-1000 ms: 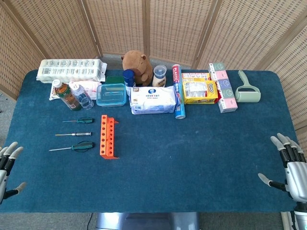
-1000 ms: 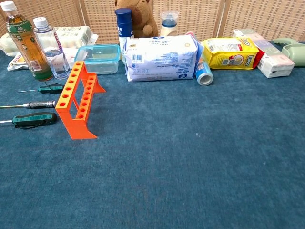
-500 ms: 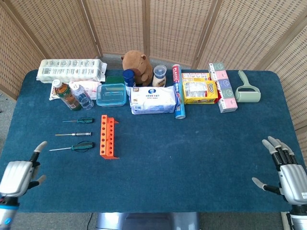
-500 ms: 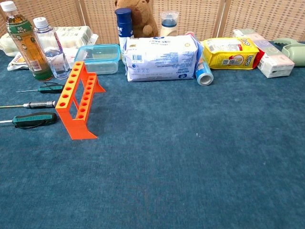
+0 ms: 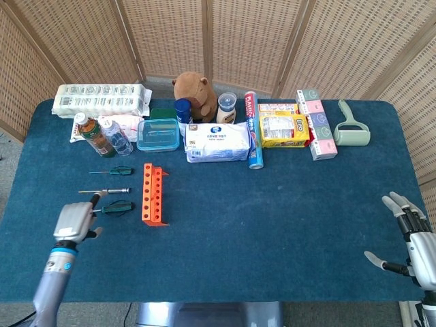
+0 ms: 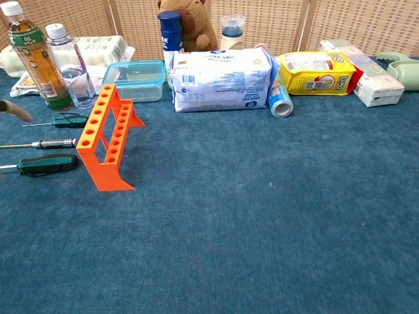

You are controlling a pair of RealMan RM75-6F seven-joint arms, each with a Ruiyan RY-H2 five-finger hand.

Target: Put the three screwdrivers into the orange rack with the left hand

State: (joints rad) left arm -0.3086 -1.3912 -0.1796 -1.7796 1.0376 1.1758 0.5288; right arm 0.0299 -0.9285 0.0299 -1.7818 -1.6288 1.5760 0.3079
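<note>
Three screwdrivers lie side by side on the blue table, left of the orange rack (image 5: 154, 194) (image 6: 108, 137). The far one is small with a green handle (image 5: 117, 171) (image 6: 69, 120). The middle one has a black and silver handle (image 5: 114, 191) (image 6: 56, 142). The near one is the largest, with a green handle (image 5: 118, 207) (image 6: 48, 163). My left hand (image 5: 75, 221) hovers over the near screwdriver's shaft, fingers apart and holding nothing; one fingertip (image 6: 14, 110) shows at the chest view's left edge. My right hand (image 5: 413, 242) is open at the table's right front edge.
Two bottles (image 5: 102, 135), a clear blue-lidded box (image 5: 158, 133), a white wipes pack (image 5: 218, 142), a plush toy (image 5: 194, 92), a yellow bag (image 5: 283, 129) and other goods line the back of the table. The rack stands upright, its holes facing up.
My left hand has moved forward and right from the table's front left corner to above the near screwdriver's shaft. The right hand drifted slightly right. The screwdrivers and rack have not moved.
</note>
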